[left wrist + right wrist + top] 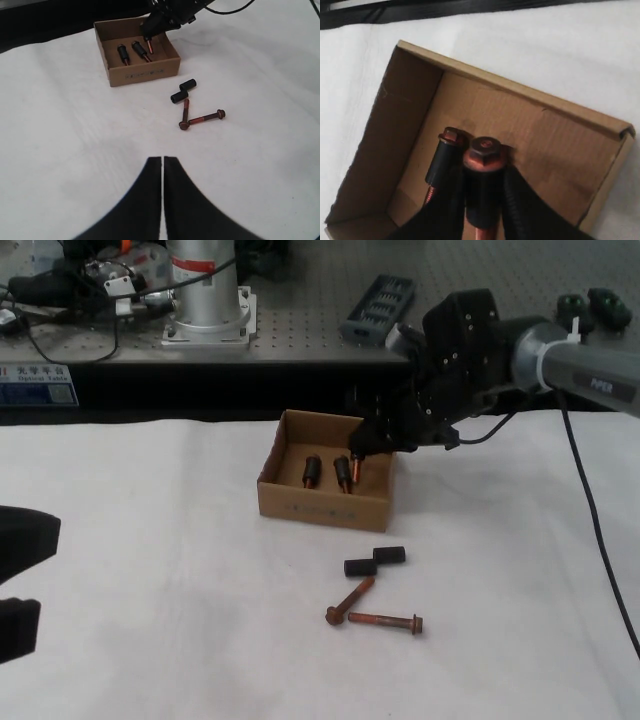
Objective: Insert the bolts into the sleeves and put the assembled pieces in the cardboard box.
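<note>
Assembled piece, long axis near upright, pinched in right gripper directly over cardboard box; left gripper pressed together, well apart.

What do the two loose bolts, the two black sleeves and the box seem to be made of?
The reddish-brown hex-head bolts: probably copper-toned plated metal, given their slight sheen. The short black cylindrical sleeves: matte, likely rubber or plastic; unclear which. The open brown box: cardboard, with dull tan walls and folded edges.

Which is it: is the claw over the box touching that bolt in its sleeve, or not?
Touching. The right wrist view shows the right gripper clamped against both sides of the sleeved bolt.
</note>
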